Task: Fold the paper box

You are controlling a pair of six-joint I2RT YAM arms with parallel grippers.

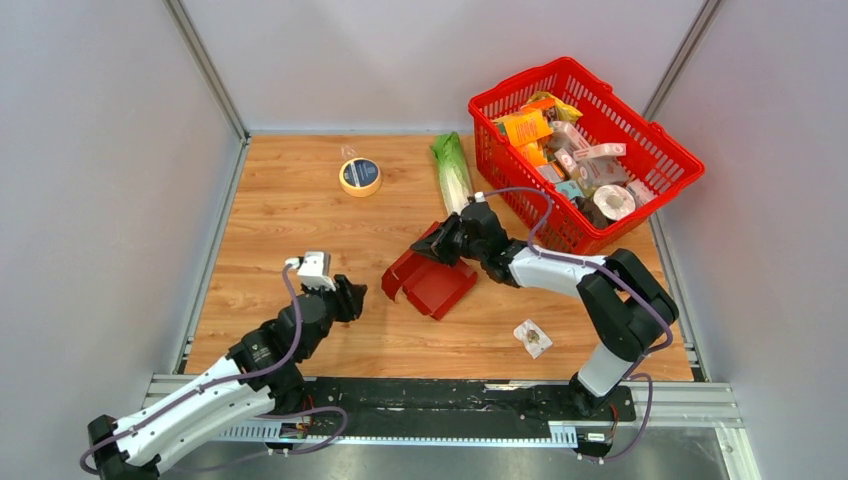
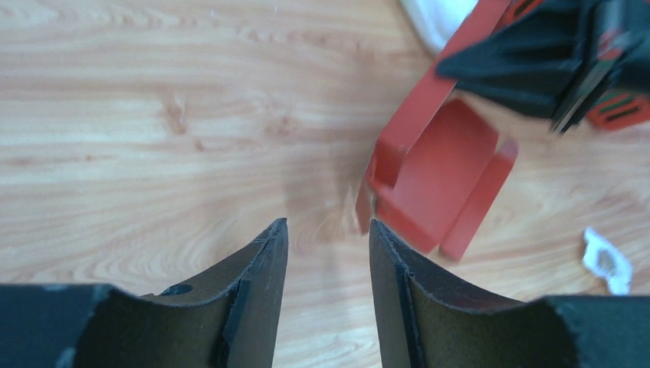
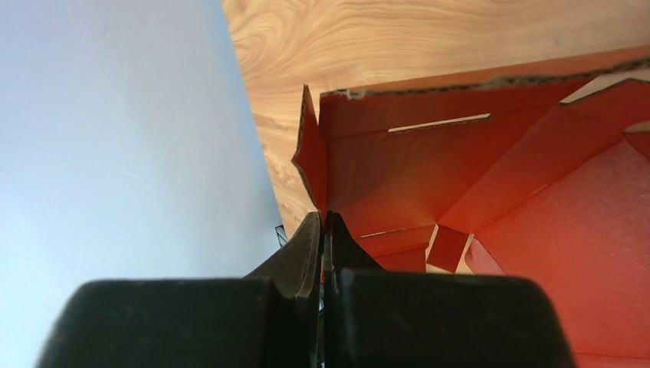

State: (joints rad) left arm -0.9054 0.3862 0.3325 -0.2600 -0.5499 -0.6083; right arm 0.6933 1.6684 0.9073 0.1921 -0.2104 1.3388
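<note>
Wooden tabletop (image 1: 280,230) between pale grey walls. Near its middle, paper box (image 1: 437,285), partly unfolded with flaps standing. Pinched at the far-side flap by right gripper (image 1: 433,244), fingers pressed together on the cardboard. Toward the near-left, left gripper (image 1: 357,296), spread and touching nothing. Red basket (image 1: 640,190) at the far right corner.

I'm seeing a yellow roll of tape with a dark-blue middle (image 1: 360,177) lying flat on the light wooden tabletop (image 1: 280,230). A green-and-white leafy vegetable (image 1: 452,172) is lying beside a red plastic mesh basket (image 1: 652,128) that is holding assorted packets, and a small clear-wrapped packet (image 1: 532,338) is sitting near the front edge.
</note>
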